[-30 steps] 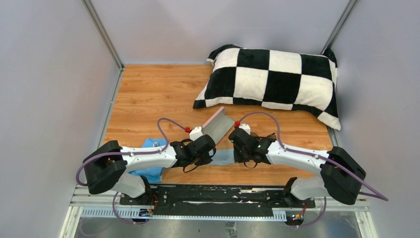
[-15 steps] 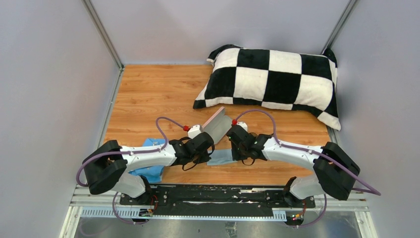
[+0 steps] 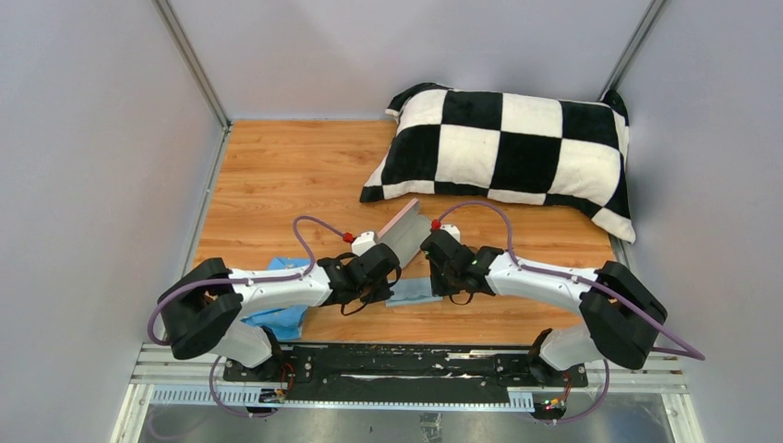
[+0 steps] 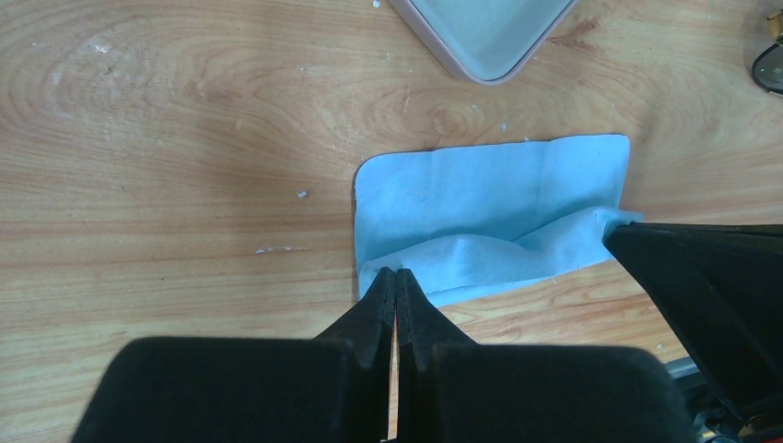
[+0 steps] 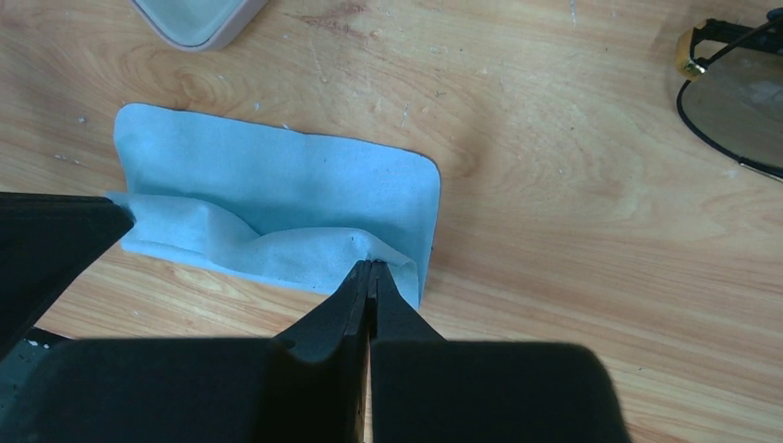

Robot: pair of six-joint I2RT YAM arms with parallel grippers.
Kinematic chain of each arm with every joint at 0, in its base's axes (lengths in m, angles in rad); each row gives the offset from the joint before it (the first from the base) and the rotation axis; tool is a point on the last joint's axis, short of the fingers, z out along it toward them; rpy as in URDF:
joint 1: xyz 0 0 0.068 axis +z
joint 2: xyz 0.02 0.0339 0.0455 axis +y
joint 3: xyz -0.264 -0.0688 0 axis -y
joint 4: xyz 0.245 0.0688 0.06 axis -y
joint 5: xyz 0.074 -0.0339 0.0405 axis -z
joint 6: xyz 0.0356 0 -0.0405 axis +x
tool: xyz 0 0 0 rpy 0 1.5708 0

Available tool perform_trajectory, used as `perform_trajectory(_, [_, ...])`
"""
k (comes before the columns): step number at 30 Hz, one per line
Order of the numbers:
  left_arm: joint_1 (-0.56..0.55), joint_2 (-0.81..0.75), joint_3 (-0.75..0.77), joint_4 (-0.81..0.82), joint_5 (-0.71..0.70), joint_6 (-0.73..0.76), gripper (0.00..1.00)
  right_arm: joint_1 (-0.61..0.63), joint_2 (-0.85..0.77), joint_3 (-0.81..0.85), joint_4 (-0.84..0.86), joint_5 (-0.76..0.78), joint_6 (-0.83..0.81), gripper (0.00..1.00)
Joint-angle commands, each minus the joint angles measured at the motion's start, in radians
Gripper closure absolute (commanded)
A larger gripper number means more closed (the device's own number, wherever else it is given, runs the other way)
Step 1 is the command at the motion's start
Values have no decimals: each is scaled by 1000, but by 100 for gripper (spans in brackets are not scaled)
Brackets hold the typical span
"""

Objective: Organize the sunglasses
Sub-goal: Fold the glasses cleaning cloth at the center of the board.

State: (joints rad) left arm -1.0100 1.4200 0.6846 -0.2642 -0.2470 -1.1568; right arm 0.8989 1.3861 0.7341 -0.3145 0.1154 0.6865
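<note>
The sunglasses point(image 5: 739, 92), thin dark frame with brownish lenses, lie on the wood at the right wrist view's top right edge. Only a sliver of the sunglasses point(image 4: 771, 57) shows in the left wrist view, and from above they are hidden. A light-blue cloth point(image 4: 489, 208) lies flat with its near edge lifted and folded over. My left gripper point(image 4: 396, 274) is shut on the near left corner. My right gripper point(image 5: 371, 266) is shut on the near right corner of the cloth point(image 5: 277, 198). Both grippers meet over the cloth point(image 3: 413, 293) from above.
An open pink case point(image 3: 406, 231) stands just beyond the cloth; its corner point(image 4: 485, 41) shows near the top of the left wrist view. A checkered pillow point(image 3: 508, 148) fills the back right. Another blue fabric piece point(image 3: 282, 318) lies under the left arm. Grey walls enclose the table.
The right arm has shifted slightly left and away from the bases. Both grippers have carried the cloth's near edge a little toward the case.
</note>
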Motion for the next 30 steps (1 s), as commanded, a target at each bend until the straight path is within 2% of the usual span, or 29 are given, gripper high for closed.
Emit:
perform_trajectory(1, [8,15,21,-9,-1,14,100,-15,24,30,-24,11,-17,100])
perform_trajectory(8, [14,30,23,-19,1,14,100,-22,34,33,-28,13,-19,100])
perform_trajectory(10, [15,29,25,-21,2,17,92,-26,33,30,-31,16,-16,100])
perform_trajectory(12, [14,20,26,-19,0,24,89,-27,29,30,-35,20,-11,91])
perform_trajectory(13, [14,13,26,-19,-2,25,88,-28,26,30,-37,22,-11,77])
perform_trajectory(14, [14,2,26,-22,-7,25,87,-28,23,30,-39,23,-11,70])
perform_trajectory(17, [14,-38,21,-42,-39,25,81,-30,-6,32,-51,36,-11,61])
perform_trajectory(21, [14,-104,10,-67,-88,17,71,-29,-53,32,-66,56,-16,60])
perform_trajectory(26, [14,-185,-21,-81,-132,-1,69,-29,-109,23,-70,56,-12,60])
perform_trajectory(30, [13,-239,-97,21,-73,-5,70,-28,-140,-15,2,-46,-30,70])
